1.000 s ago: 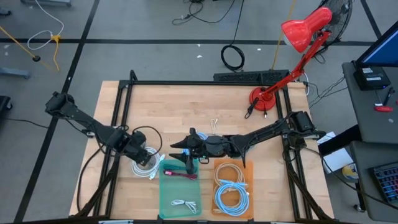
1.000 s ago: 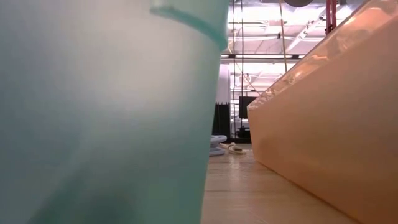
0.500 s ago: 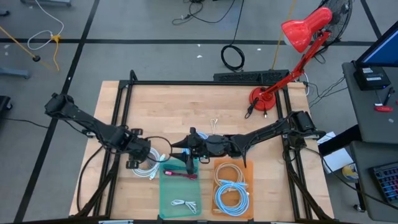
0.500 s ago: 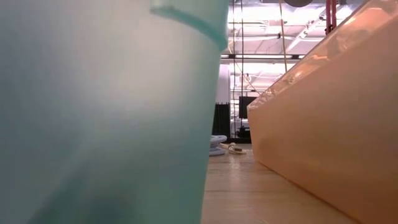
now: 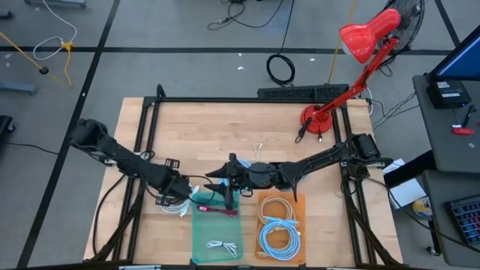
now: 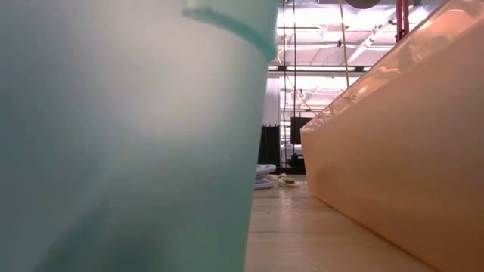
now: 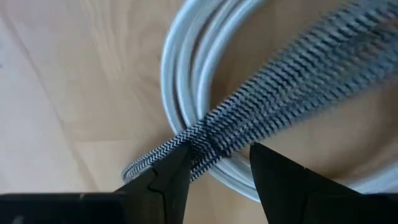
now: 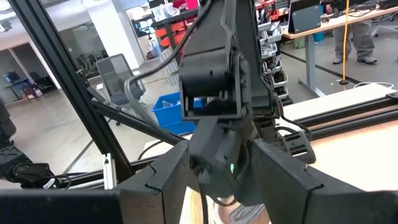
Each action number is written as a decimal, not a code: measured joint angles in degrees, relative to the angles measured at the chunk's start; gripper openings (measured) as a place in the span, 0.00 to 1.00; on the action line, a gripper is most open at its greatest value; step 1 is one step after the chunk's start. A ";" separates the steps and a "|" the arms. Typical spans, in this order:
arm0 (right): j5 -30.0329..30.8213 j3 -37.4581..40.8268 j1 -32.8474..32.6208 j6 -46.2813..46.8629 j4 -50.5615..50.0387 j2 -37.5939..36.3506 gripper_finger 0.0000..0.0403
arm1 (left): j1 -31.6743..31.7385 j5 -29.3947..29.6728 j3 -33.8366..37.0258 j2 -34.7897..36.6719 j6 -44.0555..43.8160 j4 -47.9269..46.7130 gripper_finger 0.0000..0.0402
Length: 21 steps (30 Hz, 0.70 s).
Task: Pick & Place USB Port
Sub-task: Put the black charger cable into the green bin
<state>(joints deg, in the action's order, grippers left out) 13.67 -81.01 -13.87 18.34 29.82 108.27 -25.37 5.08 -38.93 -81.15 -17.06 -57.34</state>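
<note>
Beside the green tray (image 5: 201, 241), on its left, the white coil (image 5: 172, 205) lies on the bare counter (image 5: 225, 127), and the left gripper (image 5: 182, 195) is down over it. In the left wrist view its fingers (image 7: 158, 183) stand apart with a braided cable (image 7: 261, 112) running between them, across the loops of the coil; nothing looks pinched yet. The main risk, as I judge it, is a wrong or partial catch: if the fingers close where they are, they may take only the braided cable, or one loop of the coil, so the rest unwinds and trails over the counter when lifted. A trailing loop could then snag the tray rim or drag across the red cable (image 5: 217, 212) already lying at the tray's far end. A second risk is crowding. The right gripper (image 5: 229, 199) hangs over that same end of the tray, fingers (image 8: 168, 180) apart, near the left one, so a carry toward the tray could bump the arms together or knock the coil loose. Slack cable may also spring out once released, spilling back over the rim.
</note>
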 joint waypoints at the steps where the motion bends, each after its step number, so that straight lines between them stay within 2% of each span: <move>1: 0.00 0.00 0.00 0.01 0.01 0.00 0.41 | 0.01 0.41 -0.07 -0.75 -0.23 -0.04 0.42; 11: 0.00 0.00 0.00 -0.01 0.00 0.00 0.41 | 0.01 3.98 0.03 -2.10 -3.51 -0.10 0.40; 14: 0.00 0.00 0.00 -0.01 0.02 0.00 0.41 | 0.01 4.74 0.06 -2.10 -3.92 1.25 0.29; 18: 0.01 0.00 0.00 0.01 0.02 0.01 0.41 | 0.01 5.07 0.02 -2.01 -4.03 2.14 0.07; 21: 0.02 0.00 0.00 -0.01 0.02 0.02 0.41 | -0.02 5.42 -0.03 -1.99 -5.58 2.11 0.04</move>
<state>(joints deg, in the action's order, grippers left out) 13.69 -81.01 -13.87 18.33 29.85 108.29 -25.39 10.50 -38.96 -83.13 -22.64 -55.23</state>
